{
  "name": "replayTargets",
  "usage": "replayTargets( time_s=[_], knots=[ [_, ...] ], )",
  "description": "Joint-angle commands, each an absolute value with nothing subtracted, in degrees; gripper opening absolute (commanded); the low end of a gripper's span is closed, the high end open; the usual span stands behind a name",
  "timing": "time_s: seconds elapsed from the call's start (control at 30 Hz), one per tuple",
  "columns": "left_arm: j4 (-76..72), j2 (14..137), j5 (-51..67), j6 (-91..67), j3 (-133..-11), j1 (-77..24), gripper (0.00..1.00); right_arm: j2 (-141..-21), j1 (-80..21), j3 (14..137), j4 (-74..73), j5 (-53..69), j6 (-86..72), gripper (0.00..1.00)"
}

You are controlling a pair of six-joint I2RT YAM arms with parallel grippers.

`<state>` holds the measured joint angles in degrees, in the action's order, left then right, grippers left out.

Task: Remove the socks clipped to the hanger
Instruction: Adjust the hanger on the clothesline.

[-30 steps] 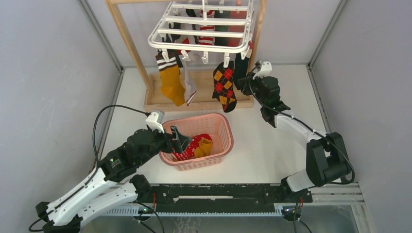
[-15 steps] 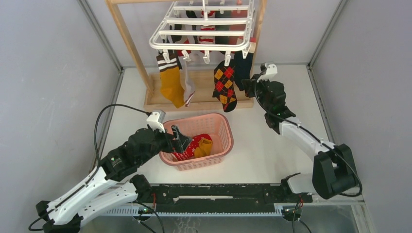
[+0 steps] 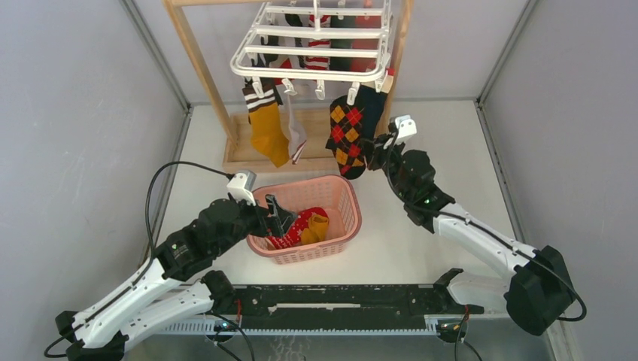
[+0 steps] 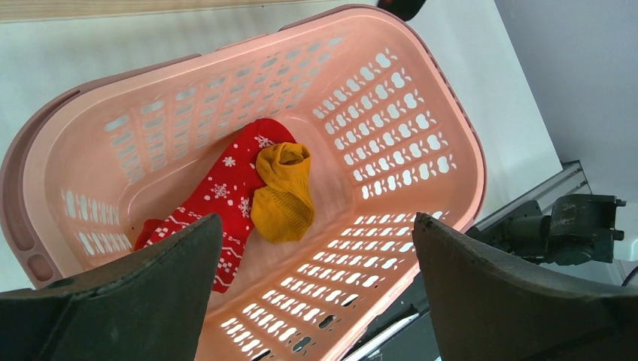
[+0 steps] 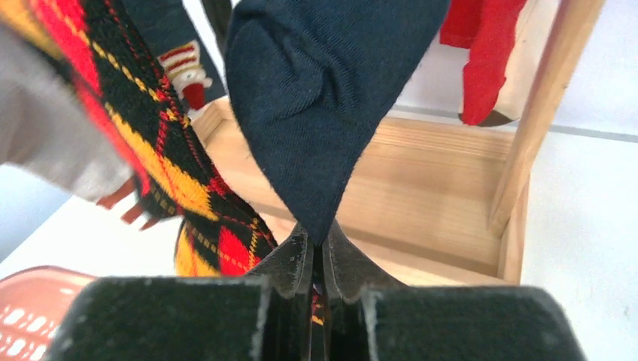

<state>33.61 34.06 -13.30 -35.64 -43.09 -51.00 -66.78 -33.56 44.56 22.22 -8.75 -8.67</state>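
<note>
Dark blue sock [image 5: 323, 98], clipped at the right front corner of the hanger [image 3: 312, 45], is pinched at its toe by the right gripper [image 5: 312, 259]. The right gripper opens next. The left gripper [image 4: 316, 226] is held wide over the basket [image 4: 421, 143].

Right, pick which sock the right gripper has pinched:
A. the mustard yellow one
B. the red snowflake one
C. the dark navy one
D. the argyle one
C: in the right wrist view the right gripper is closed on the lower tip of the dark navy sock, while the argyle sock hangs beside it.
</note>
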Motion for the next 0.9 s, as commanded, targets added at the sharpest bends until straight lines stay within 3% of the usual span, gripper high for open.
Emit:
replayTargets(
  time_s=[0.0,0.47,0.87],
  knots=[
    [31.9,33.5,-13.4,-35.9,-45.0,-51.3,1.00,-63.0,-39.2,43.0,22.7,-17.3,-4.8,0.08],
    [31.3,32.9,-13.3,-36.5,-44.0,-51.3,1.00,-59.1,-52.9,42.6,22.8,-26.1,-1.2,0.09],
    [30.8,32.0,-13.3,-36.8,-43.2,-51.4,1.00,-63.5,-60.9,47.0,23.3,-30.9,2.7,0.10]
  ],
)
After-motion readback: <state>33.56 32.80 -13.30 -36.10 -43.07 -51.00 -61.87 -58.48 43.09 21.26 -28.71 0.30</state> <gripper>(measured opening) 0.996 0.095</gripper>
